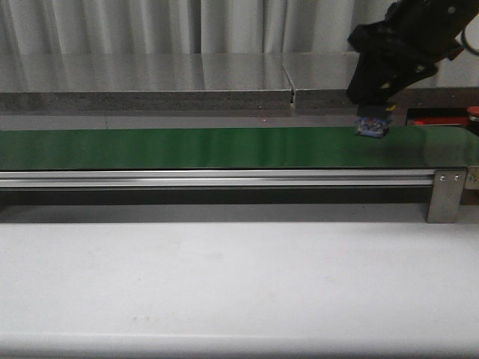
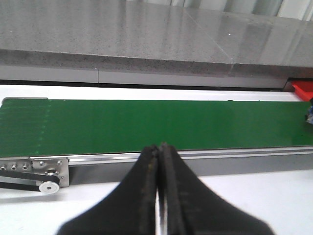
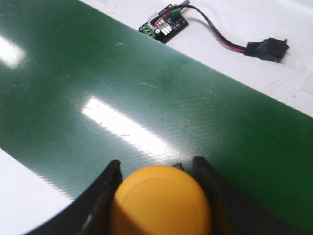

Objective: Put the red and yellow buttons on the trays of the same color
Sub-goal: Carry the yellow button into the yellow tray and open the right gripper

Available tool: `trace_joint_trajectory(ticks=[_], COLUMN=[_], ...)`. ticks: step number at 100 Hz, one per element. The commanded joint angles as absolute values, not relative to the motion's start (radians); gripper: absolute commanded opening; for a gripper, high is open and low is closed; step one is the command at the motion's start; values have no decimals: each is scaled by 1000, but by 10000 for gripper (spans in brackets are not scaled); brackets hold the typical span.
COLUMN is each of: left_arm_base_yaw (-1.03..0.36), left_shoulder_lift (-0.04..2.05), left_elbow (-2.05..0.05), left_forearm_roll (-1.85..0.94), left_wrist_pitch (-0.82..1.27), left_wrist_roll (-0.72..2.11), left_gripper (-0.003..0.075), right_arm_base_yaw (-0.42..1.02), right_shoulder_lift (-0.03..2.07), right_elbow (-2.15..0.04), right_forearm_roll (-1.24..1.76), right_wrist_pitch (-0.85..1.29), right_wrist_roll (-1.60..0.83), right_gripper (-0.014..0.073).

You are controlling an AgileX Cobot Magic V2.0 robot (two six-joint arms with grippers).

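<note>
My right gripper (image 3: 155,164) is shut on a yellow button (image 3: 161,200), with one finger against each side of its round cap. In the front view the gripper (image 1: 373,118) holds the button (image 1: 372,128) at the surface of the green belt (image 1: 187,147), near its right end. Behind the belt at the right lies part of a bright red tray (image 1: 438,118), with a small dark red rounded piece (image 1: 473,112) at the frame's edge. The tray's corner also shows in the left wrist view (image 2: 303,90). My left gripper (image 2: 159,147) is shut and empty, in front of the belt. No yellow tray is in view.
A small circuit board (image 3: 164,25) with a red and black cable (image 3: 225,41) lies on the white table beside the belt. A metal bracket (image 1: 447,196) carries the belt's right end and a pulley (image 2: 48,186) sits at its left end. A grey stone ledge (image 1: 150,82) runs behind.
</note>
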State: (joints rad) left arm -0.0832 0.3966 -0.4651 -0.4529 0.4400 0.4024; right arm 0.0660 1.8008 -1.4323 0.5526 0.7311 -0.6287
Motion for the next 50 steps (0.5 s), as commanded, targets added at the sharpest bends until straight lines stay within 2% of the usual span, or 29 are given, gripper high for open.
trace_joint_trajectory(ticks=[1, 24, 50], left_arm_base_yaw=[-91, -91, -91], left_shoulder_lift=[400, 400, 400], left_elbow=[-493, -493, -493], left_forearm_roll=[-478, -478, -478], left_wrist_pitch=[368, 368, 368], left_wrist_roll=[399, 399, 399], left_gripper=[-19, -19, -19], right_arm_base_yaw=[29, -86, -312], right_shoulder_lift=[1687, 1493, 1343], right_elbow=[-1451, -1263, -998], right_forearm_roll=[540, 419, 417], right_wrist_pitch=[732, 703, 622], right_wrist_roll=[-565, -408, -288], right_gripper=[203, 203, 203])
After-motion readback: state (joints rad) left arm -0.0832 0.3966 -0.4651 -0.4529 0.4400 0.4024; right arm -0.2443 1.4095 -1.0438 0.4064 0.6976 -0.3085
